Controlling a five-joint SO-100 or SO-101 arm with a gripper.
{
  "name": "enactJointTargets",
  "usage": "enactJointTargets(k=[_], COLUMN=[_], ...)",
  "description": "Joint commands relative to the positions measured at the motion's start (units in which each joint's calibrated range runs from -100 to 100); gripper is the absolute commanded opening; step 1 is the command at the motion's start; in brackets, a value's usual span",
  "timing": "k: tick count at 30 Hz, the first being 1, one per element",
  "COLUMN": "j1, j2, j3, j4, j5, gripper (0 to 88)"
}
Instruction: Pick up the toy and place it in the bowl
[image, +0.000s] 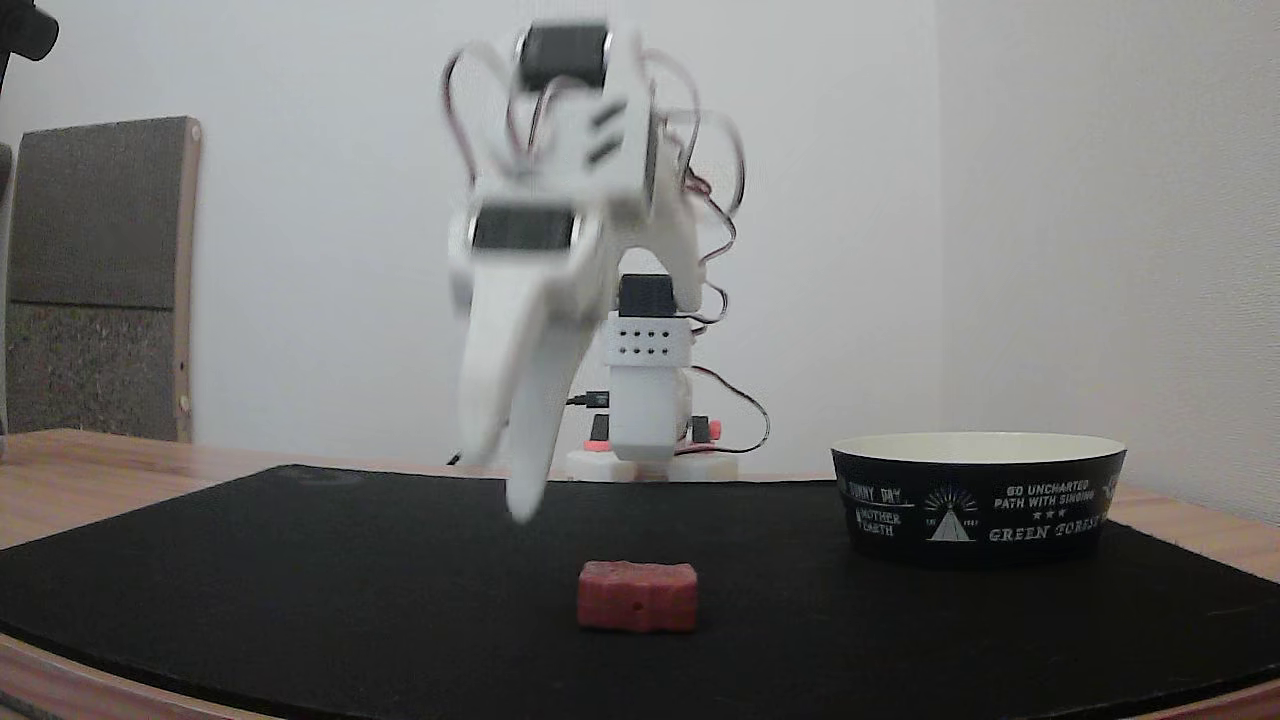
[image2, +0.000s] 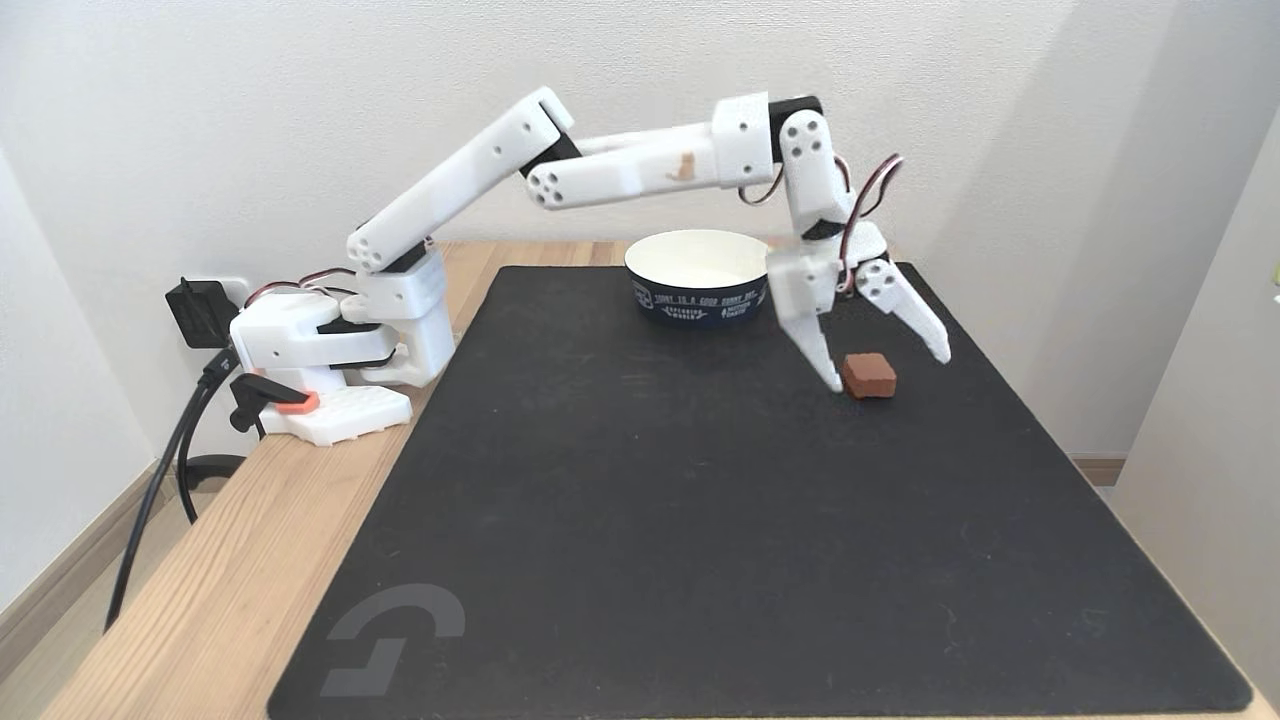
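The toy (image2: 868, 375), a small red block, lies on the black mat, also seen low and near the camera in a fixed view (image: 637, 597). The bowl (image2: 700, 283), black outside with white print and cream inside, stands on the mat behind and left of the toy; it appears at right in the other fixed view (image: 978, 495). My gripper (image2: 888, 370) points down and is open, its white fingers spread to either side of the toy, the left fingertip close beside it. From the low fixed view the gripper (image: 500, 485) is blurred and hangs just above the mat, behind the toy.
A black mat (image2: 650, 520) covers most of the wooden table (image2: 250, 560). The arm's base (image2: 320, 350) with cables and a wall plug sits at the table's left. A wall runs close along the far side. A dark board (image: 100, 280) leans at the left.
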Motion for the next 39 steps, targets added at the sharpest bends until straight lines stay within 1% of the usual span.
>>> enactJointTargets(k=[1,8,18,31,34,36,39], j1=[-2.14,-6.16,-5.66,-5.82,-5.66,-5.66,-5.66], j2=[-0.06,0.11,6.69,6.86,6.86,6.86,6.86], j3=[-2.69,-1.79,-2.69,-2.69,-2.69,-2.69,-2.69], j4=[-2.09,-1.58,-2.0,-2.26,-2.34,-2.34,-2.34], j5=[0.77,0.3,0.3,0.3,0.3,0.3,0.3], gripper=[34.3,34.3,34.3,34.1,27.3,19.4,17.9])
